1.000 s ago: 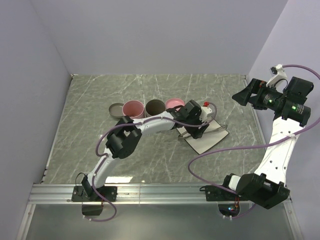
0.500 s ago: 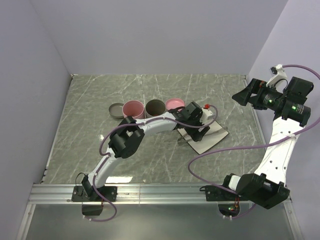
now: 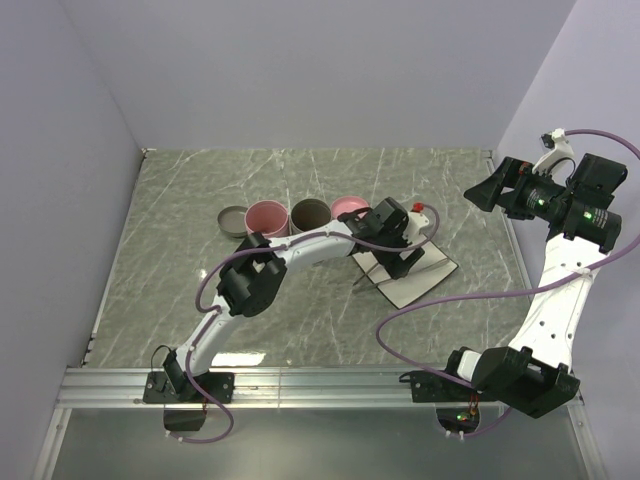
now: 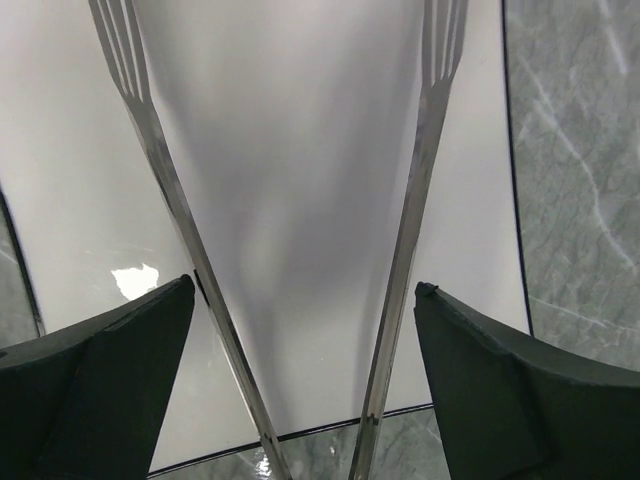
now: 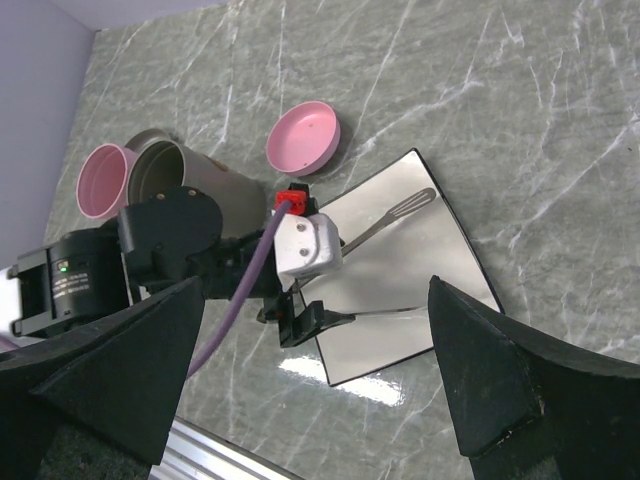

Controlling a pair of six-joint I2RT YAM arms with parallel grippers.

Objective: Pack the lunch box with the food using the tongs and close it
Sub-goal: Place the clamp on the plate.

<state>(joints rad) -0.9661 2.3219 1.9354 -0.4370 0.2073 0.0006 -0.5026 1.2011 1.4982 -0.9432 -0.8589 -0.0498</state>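
The silver tongs [image 4: 415, 200] lie on a white square plate [image 3: 428, 278], their slotted tips pointing away from my left wrist. My left gripper [image 4: 305, 290] is open and low over the plate's near edge. Both tong arms run between its black fingers [image 4: 110, 370], each arm just inside a fingertip. From the right wrist, the tongs [image 5: 395, 215] show beside the left gripper [image 5: 312, 322]. My right gripper [image 3: 484, 192] hangs high at the right, open with nothing in it. The lunch box parts stand in a row: pink cup [image 3: 266, 215], grey cup [image 3: 310, 212]. No food shows.
A grey lid [image 3: 233, 218] lies at the row's left end and a pink lid [image 3: 350, 207] at its right end, just behind my left wrist. The plate [image 5: 445, 270] sits askew on the marble table [image 3: 180, 250]. Purple walls close in left, back and right.
My left gripper has opened wider over the tongs and its wrist has shifted slightly toward the back right. The right arm has not moved.
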